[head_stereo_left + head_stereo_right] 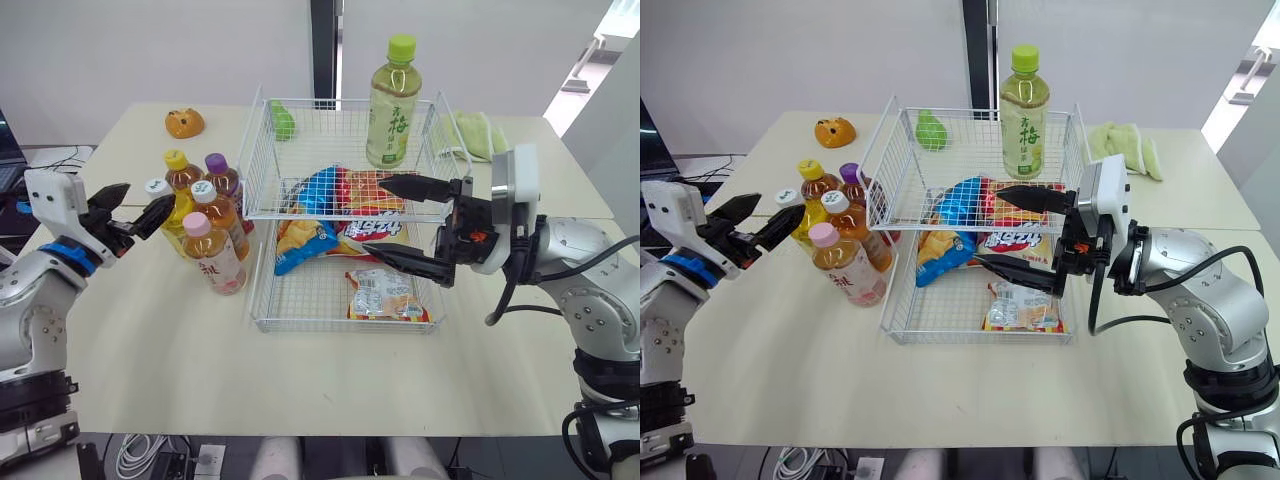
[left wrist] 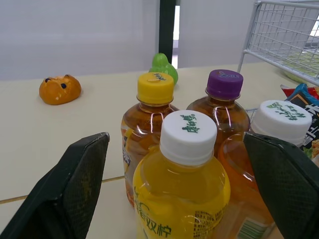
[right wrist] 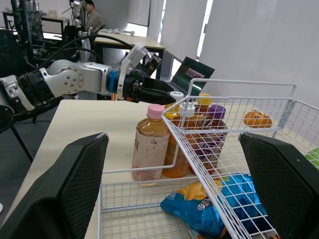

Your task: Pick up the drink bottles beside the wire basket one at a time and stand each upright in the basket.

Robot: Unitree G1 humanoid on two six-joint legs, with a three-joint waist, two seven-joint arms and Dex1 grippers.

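The left arm (image 1: 35,275) is bent at the robot's left side, and the left gripper (image 1: 150,195) points inward with its 2 black fingers spread apart. The right arm (image 1: 585,265) folds across from the right. The right gripper (image 1: 374,214) gapes wide, 1 finger above the other, tips aimed left.

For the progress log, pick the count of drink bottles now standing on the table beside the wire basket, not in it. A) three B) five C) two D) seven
B: five stand beside the wire basket: the yellow-capped bottle, the purple-capped bottle, the white-capped yellow bottle, the white-capped orange bottle and the pink-capped bottle.
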